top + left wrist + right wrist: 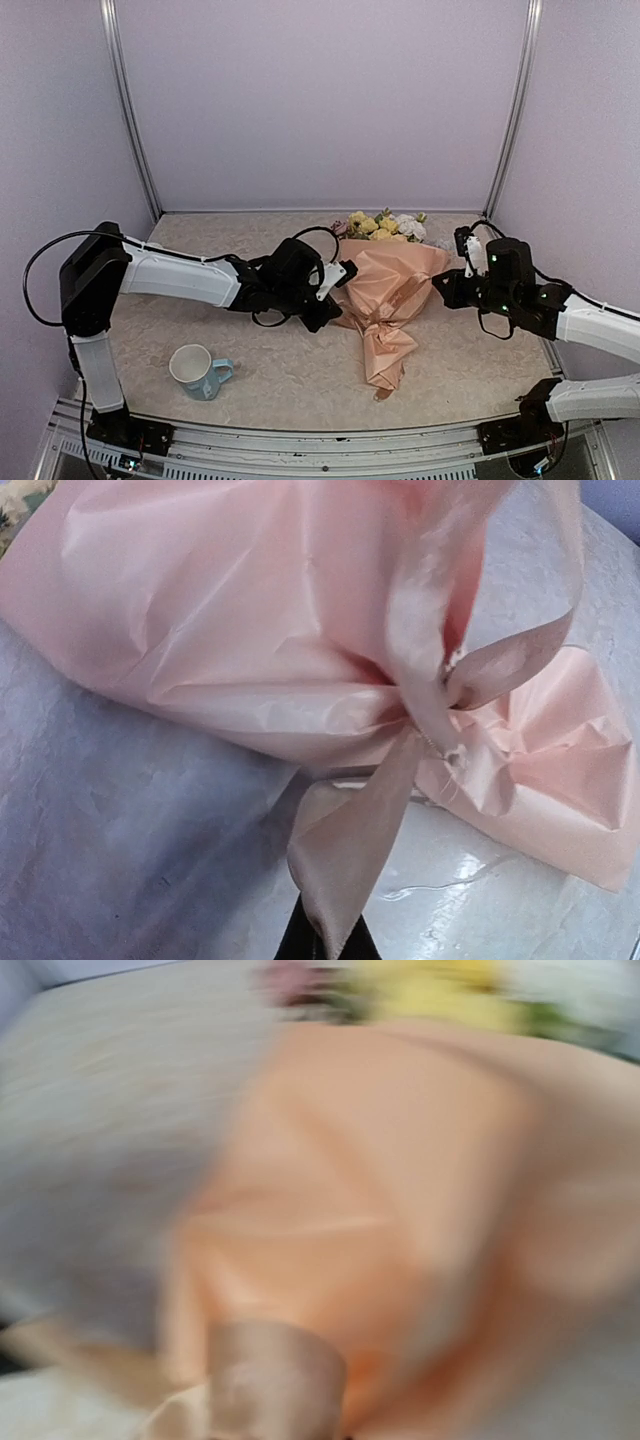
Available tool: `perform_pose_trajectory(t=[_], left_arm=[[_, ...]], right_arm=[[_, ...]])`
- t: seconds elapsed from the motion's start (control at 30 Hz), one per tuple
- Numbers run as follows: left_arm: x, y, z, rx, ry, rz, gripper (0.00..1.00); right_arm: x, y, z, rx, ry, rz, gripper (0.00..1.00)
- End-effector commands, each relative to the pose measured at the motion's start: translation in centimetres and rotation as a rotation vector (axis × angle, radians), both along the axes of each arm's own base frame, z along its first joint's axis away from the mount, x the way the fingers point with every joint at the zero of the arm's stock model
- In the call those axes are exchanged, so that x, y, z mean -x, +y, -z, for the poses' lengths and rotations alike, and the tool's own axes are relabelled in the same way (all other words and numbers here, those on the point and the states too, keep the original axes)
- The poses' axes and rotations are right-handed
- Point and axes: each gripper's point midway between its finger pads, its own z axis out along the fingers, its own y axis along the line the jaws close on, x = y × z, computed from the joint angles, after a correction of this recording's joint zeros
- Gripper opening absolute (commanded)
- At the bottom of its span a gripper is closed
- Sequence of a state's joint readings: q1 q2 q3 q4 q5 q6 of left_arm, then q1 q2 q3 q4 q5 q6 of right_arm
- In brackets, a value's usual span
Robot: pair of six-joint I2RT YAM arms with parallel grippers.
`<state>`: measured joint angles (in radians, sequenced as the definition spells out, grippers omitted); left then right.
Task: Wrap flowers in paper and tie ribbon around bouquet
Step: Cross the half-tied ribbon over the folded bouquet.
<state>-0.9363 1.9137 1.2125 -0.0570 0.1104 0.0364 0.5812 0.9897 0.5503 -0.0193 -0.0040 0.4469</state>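
Though crumpled, bouquet (388,290) cinched with ribbon (350,850)

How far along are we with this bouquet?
Done: the paper is wrapped around the flowers, and the ribbon is knotted around the neck. In hand: the left claw is shut on one ribbon tail. Left: probably pulling the knot tight and letting go; the right claw's state is unclear.

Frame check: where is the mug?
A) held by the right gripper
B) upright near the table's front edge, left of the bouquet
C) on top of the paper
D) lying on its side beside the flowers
B: the mug stands upright at front left, apart from the bouquet.
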Motion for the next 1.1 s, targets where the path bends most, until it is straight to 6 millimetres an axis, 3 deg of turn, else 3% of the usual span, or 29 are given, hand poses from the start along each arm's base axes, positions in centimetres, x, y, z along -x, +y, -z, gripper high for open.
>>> perform_pose_trajectory(t=[0.0, 0.1, 0.2, 0.33, 0.43, 0.53, 0.6, 0.7, 0.77, 0.97, 1.07], left_arm=[[3.0, -1.9, -3.2, 0.051, -0.052, 0.130, 0.00], [4.9, -2.5, -4.7, 0.071, -0.075, 0.191, 0.00], [6.2, -3.2, -6.3, 0.091, -0.107, 0.227, 0.00], [7.0, -3.7, -8.6, 0.117, -0.163, 0.230, 0.00], [7.9, -4.5, -10.3, 0.163, -0.180, 0.252, 0.00], [8.6, -5.0, -10.4, 0.168, -0.193, 0.272, 0.00], [8.5, -5.1, -10.2, 0.165, -0.187, 0.265, 0.00], [8.8, -5.4, -10.0, 0.177, -0.161, 0.273, 0.00], [9.6, -5.9, -9.8, 0.192, -0.138, 0.294, 0.00], [10.6, -6.8, -8.5, 0.192, -0.115, 0.306, 0.00], [10.3, -7.0, -7.6, 0.175, -0.106, 0.287, 0.00]], right_arm=[[-0.3, -7.9, 1.7, 0.116, 0.116, 0.351, 0.09], [0.0, -11.3, 2.2, 0.077, 0.150, 0.460, 0.16], [-0.2, -12.4, 2.1, 0.009, 0.147, 0.443, 0.18], [-0.1, -6.6, -1.4, -0.082, 0.016, 0.068, 0.28], [0.6, -3.8, -2.4, -0.125, -0.006, -0.096, 0.36], [1.5, -0.9, -1.7, -0.141, 0.011, -0.226, 0.46], [3.1, 2.2, -0.5, -0.145, 0.042, -0.339, 0.51], [5.3, 5.4, 0.8, -0.110, 0.052, -0.459, 0.53], [6.3, 6.1, 1.4, -0.103, 0.063, -0.498, 0.50], [7.1, 4.8, 4.4, -0.007, 0.142, -0.426, 0.47], [7.7, 6.2, 3.3, 0.052, 0.107, -0.453, 0.36]])
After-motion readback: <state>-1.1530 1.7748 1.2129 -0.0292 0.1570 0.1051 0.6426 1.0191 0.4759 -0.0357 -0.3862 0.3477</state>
